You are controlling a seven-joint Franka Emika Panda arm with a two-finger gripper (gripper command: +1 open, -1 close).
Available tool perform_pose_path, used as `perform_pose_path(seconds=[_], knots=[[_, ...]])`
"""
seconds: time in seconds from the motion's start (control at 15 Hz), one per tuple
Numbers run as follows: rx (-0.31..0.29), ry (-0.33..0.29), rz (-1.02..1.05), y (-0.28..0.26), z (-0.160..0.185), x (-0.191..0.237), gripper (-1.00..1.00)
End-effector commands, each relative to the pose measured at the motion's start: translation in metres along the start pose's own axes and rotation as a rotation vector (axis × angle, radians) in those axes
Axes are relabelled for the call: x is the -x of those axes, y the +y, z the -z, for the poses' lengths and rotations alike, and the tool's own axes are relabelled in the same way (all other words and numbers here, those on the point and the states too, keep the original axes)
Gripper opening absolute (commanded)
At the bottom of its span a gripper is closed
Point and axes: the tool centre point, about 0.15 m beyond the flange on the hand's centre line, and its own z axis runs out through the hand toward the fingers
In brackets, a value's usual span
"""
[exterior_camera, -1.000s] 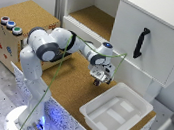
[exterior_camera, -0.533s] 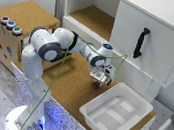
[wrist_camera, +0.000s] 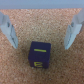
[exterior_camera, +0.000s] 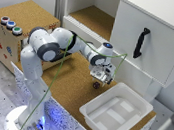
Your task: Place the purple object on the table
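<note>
The purple object (wrist_camera: 40, 56) is a tiny dark purple block with yellow marks. It lies on the brown cork table (exterior_camera: 70, 83). In the exterior view it shows as a small dark lump (exterior_camera: 96, 84) just below my gripper (exterior_camera: 102, 77). My gripper (wrist_camera: 41, 45) is open and hovers right over the object. Its two fingers (wrist_camera: 9, 30) stand well apart, one on each side, and do not touch the object.
The white plastic tray (exterior_camera: 95, 123) stands on the table close to the gripper, toward the exterior view's right. A cork-topped wooden box (exterior_camera: 29, 18) with coloured buttons (exterior_camera: 10, 25) is at the left. A white cabinet with a black handle (exterior_camera: 141, 43) rises behind the gripper.
</note>
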Motion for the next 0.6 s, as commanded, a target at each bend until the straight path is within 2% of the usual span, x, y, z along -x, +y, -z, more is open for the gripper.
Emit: perform_pose_path(seconds=[0.0, 0.13, 0.2, 0.27, 0.4, 0.53], knots=[[-0.002, -0.008, 0.012, 0.002, 0.005, 0.004, 1.0], [-0.002, -0.008, 0.012, 0.002, 0.005, 0.004, 1.0], [0.015, 0.033, 0.011, -0.001, 0.008, 0.001, 1.0], [0.005, 0.088, 0.022, 0.0, 0.024, 0.001, 1.0], [0.025, 0.149, 0.08, -0.003, 0.052, 0.004, 1.0], [-0.011, 0.214, 0.155, -0.011, 0.077, 0.015, 1.0]])
